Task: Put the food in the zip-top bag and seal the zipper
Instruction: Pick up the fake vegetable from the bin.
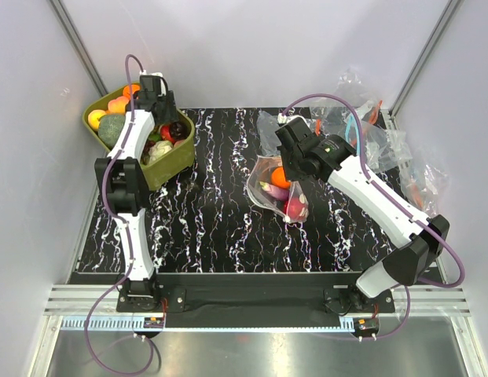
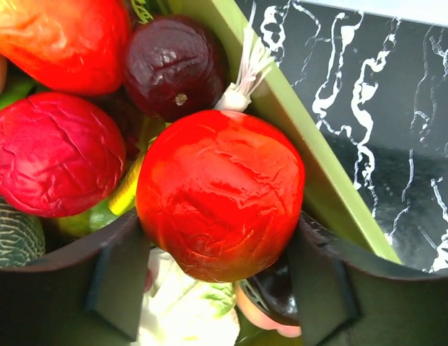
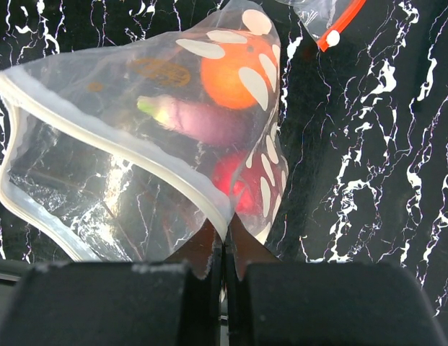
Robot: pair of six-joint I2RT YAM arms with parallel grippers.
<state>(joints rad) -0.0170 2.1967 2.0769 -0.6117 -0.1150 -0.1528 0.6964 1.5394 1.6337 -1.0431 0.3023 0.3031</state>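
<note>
Right gripper pinches the zip-top bag at its open zipper; left gripper clamps a red fruit inside the olive tub.
Clear and white-dotted, the bag sits mid-table holding orange, purple and red food. Black marbled table, white walls.

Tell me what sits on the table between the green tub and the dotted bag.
Nothing: the top view shows only bare marbled table between the green tub and the dotted bag.
</note>
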